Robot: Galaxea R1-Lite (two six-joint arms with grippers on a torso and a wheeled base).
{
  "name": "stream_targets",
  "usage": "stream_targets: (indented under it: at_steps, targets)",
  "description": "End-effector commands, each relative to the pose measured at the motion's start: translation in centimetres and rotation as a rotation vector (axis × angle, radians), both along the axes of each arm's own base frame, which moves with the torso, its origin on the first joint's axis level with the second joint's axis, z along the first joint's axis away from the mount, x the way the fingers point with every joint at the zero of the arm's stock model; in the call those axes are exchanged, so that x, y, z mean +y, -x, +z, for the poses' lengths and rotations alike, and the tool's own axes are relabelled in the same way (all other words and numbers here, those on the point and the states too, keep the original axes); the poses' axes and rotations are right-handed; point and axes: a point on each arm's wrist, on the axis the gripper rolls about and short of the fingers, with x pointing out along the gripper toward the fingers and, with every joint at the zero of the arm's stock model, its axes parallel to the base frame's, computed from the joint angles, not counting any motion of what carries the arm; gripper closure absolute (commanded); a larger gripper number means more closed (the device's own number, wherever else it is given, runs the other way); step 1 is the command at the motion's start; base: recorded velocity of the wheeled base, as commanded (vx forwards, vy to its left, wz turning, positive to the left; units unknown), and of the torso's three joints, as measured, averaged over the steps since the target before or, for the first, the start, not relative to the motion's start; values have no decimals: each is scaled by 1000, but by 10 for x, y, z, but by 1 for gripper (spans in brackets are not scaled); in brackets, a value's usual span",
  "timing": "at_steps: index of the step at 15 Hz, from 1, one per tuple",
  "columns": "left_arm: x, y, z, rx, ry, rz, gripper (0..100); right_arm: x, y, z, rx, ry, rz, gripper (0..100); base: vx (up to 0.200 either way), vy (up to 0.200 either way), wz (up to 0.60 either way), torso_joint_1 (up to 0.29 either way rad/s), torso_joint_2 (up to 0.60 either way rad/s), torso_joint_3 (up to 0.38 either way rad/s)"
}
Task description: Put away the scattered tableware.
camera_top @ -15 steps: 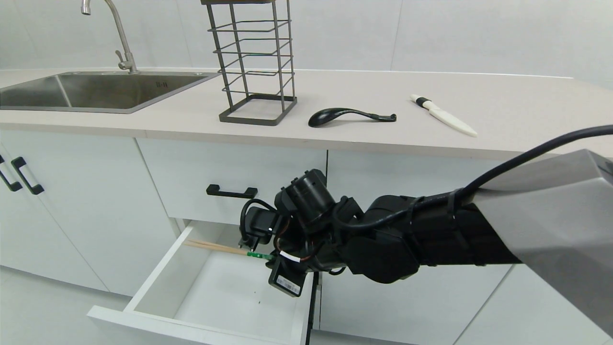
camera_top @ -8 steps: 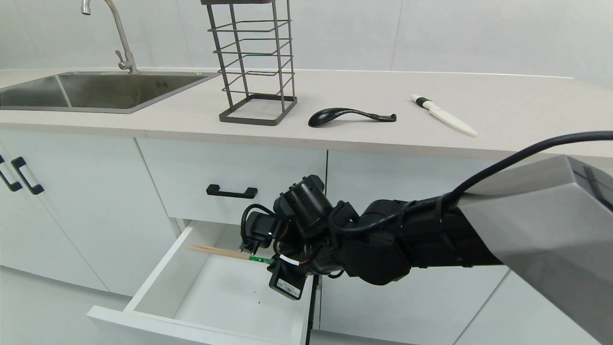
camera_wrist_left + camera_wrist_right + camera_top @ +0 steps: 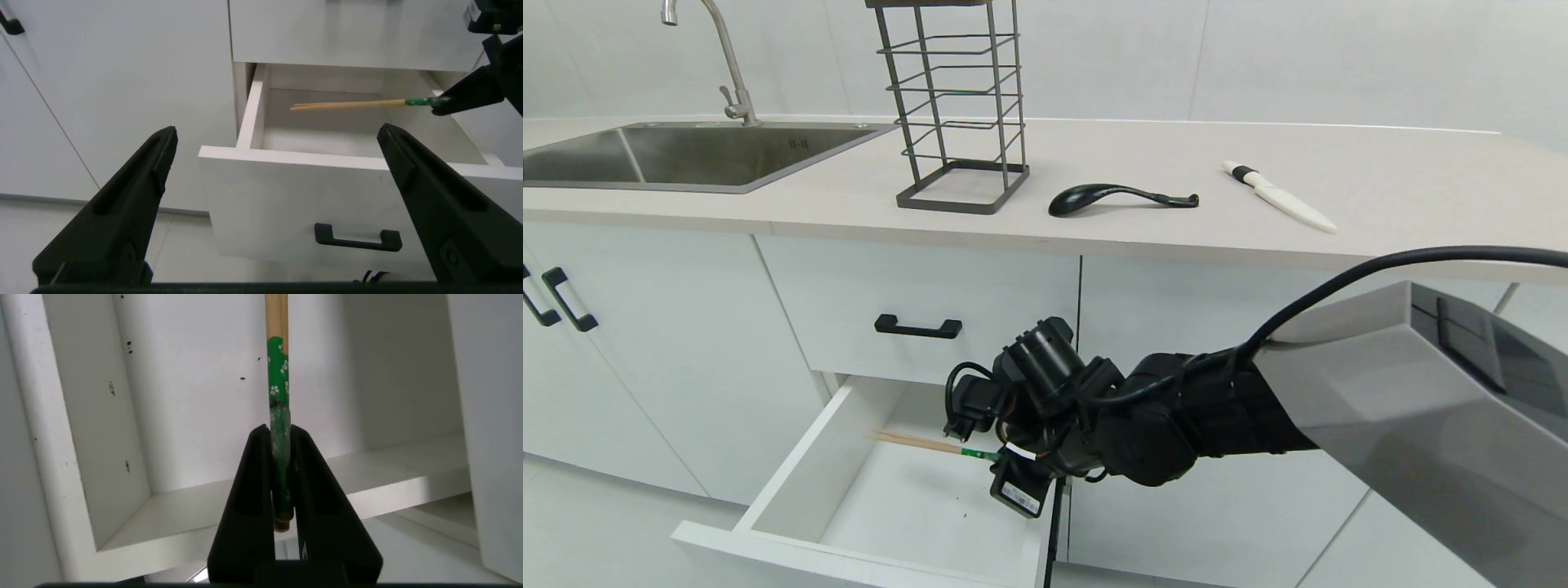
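The right gripper [image 3: 990, 454] clamps the green end of the chopsticks [image 3: 915, 443] over the open drawer [image 3: 796, 457] under the worktop [image 3: 1405, 180]; the left gripper [image 3: 276, 139] has its fingers apart before the drawer front; a black spoon [image 3: 1111, 196] and a white knife [image 3: 1278, 196] lie near the worktop's front edge, beside a wire rack [image 3: 956, 106].

Bright, even, diffuse light falls from above with no hard glare. On the worktop [image 3: 1094, 147], near its front edge, the black spoon [image 3: 1094, 198] and wire rack [image 3: 960, 106] throw only faint, soft shadows. The sink [image 3: 686, 151] shows a dull sheen. The open drawer [image 3: 849, 559] is greyer towards its back. The left claw [image 3: 276, 131], spread wide, is a near-black silhouette. The right claw [image 3: 280, 437], clamped on the chopsticks [image 3: 277, 343], stands dark against the almost washed-out white drawer floor.
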Motion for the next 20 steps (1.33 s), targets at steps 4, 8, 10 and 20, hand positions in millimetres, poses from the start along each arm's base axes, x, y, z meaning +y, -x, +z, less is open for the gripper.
stream_targets:
  at_steps: [4, 8, 10, 20]
  targets:
    - [0, 0, 0, 2, 0, 0, 0, 5, -6, -14, 10, 14, -6, 100, 0, 0, 0, 0, 0, 0]
    - [0, 0, 0, 2, 0, 0, 0, 8, -10, -23, 30, 41, -8, 100, 0, 0, 0, 0, 0, 0]
    - [0, 0, 0, 2, 0, 0, 0, 15, -14, -25, 28, 41, -6, 100, 0, 0, 0, 0, 0, 0]
    - [0, 0, 0, 2, 0, 0, 0, 30, -22, -44, 43, 67, 1, 100, 0, 0, 0, 0, 0, 0]
